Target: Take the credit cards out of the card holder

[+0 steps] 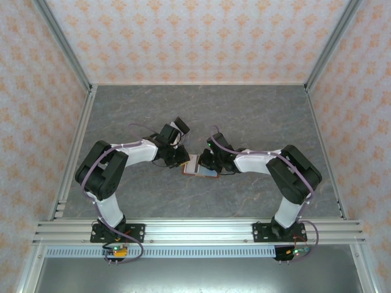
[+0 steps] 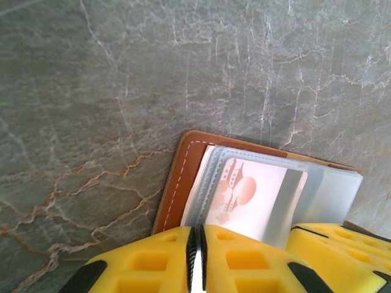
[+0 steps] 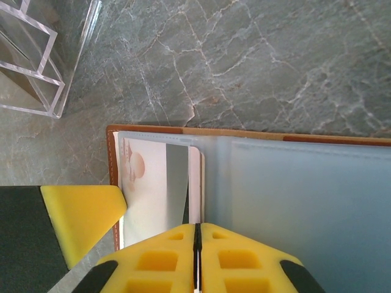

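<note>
- Left wrist view: the left gripper (image 2: 197, 259) has its 2 yellow fingers pressed together, with only a hairline slit between them. It sits at the near edge of the open card holder (image 2: 174, 183). I cannot tell whether a thin edge is caught in that slit.
- Right wrist view: the right gripper (image 3: 197, 259) is likewise pressed together. It sits over the seam where the card (image 3: 156, 189) ends and the pale sleeves (image 3: 305, 201) begin. A pinch on card or plastic cannot be confirmed.
- The card holder lies open and flat on the grey marbled table (image 2: 122, 73), midway between the 2 arms. 1 printed card is visible inside 1 of the sleeves.
- Risk 1: if the right fingers grip sleeve and card together, a pull would likely drag the whole holder and not free the card.
- Risk 2: if the left gripper only rests beside the leather and does not pin it, the holder could slide or fold shut under the pull.
- Risk 3: the 2 grippers are very close, with 1 finger of each showing in the other's camera. Any sideways move could knock them together.
- Risk 4: a clear acrylic stand (image 3: 30, 61) sits near the holder's corner in the right wrist view. A wide swing with a freed card might clip it.
</note>
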